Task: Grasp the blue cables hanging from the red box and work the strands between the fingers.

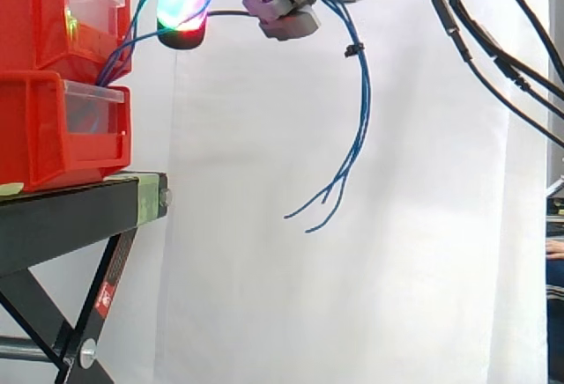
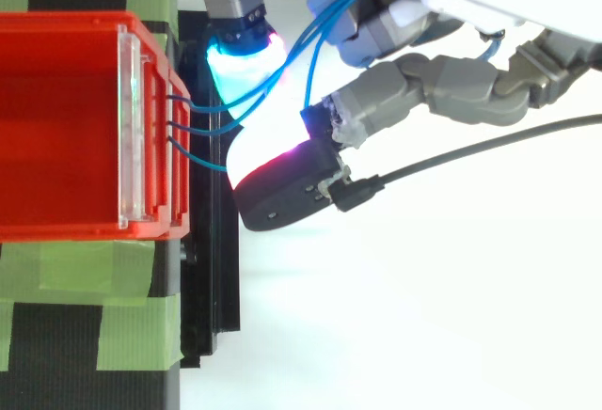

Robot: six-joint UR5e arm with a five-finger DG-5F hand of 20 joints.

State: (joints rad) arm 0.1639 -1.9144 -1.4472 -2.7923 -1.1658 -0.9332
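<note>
Several thin blue cables come out of the front of the stacked red boxes and rise to my hand at the top of the side view. Past the hand they droop in a long arc, their loose ends dangling near mid-height. From above, the strands leave the red box and run between my glowing fingertips and the curled grey fingers. My hand is shut on the strands, just right of the box front.
The red boxes stand on a black stand with green tape on its top. A white curtain hangs behind. Open air lies below and right of the hand.
</note>
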